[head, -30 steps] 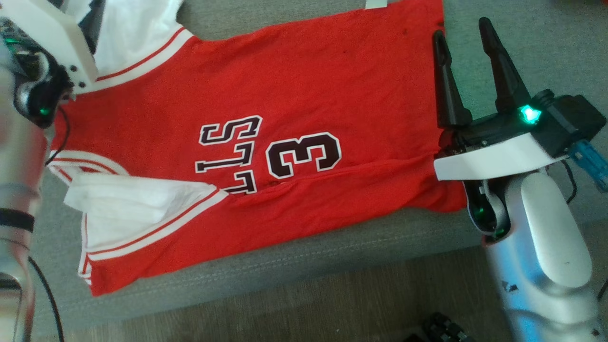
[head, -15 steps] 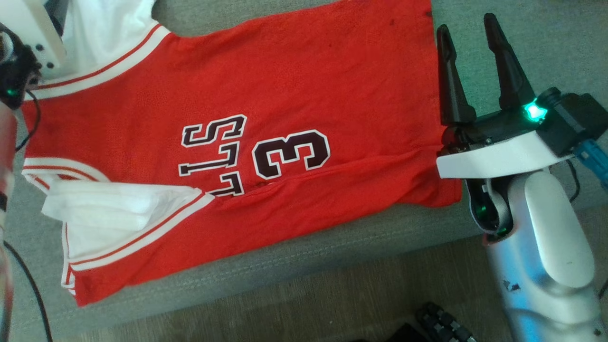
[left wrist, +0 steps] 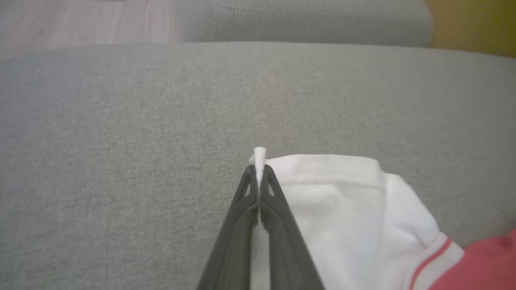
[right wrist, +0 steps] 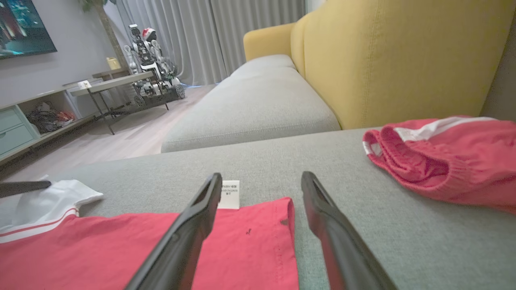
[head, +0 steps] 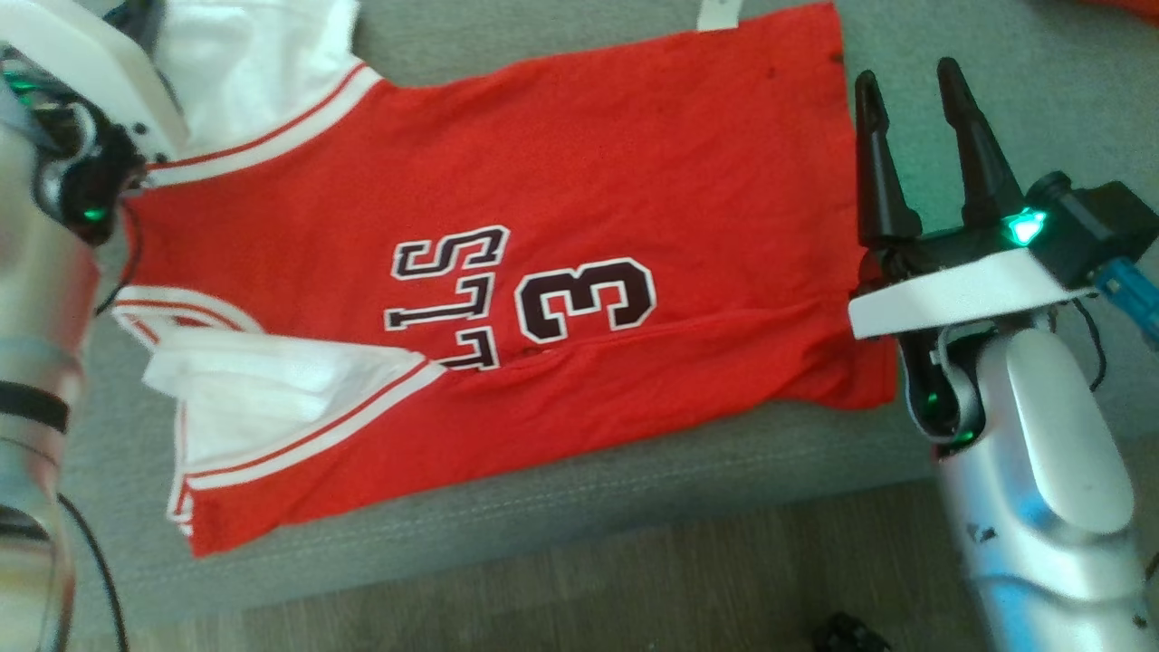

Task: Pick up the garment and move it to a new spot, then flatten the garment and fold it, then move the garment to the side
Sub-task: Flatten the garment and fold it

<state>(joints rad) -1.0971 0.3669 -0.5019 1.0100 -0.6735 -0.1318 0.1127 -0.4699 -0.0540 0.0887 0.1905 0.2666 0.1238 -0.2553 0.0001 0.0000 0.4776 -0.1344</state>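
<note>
The garment [head: 579, 199] is a red jersey with white sleeves and a dark number 3, lying on the grey sofa cushion [head: 561, 507] with its near side folded over onto the body. In the left wrist view my left gripper [left wrist: 259, 171] is shut on the edge of the white sleeve [left wrist: 342, 209], a bit of cloth sticking up past the tips. In the head view that arm's wrist sits at the upper left over the far sleeve [head: 263, 63]. My right gripper [head: 907, 81] stands open just off the jersey's hem; in its own view the gripper [right wrist: 262, 177] straddles the hem corner [right wrist: 282, 209] above the cloth.
A second red garment [right wrist: 443, 157] lies bunched on the cushion to the right. A yellow sofa back [right wrist: 383, 52] rises behind. Wooden floor [head: 589, 589] runs along the cushion's near edge. Another robot [right wrist: 149, 68] and a low table stand across the room.
My left gripper has shut on the white sleeve. The head camera has shifted back and forth, and the right gripper sits slightly farther right and lower in the picture.
</note>
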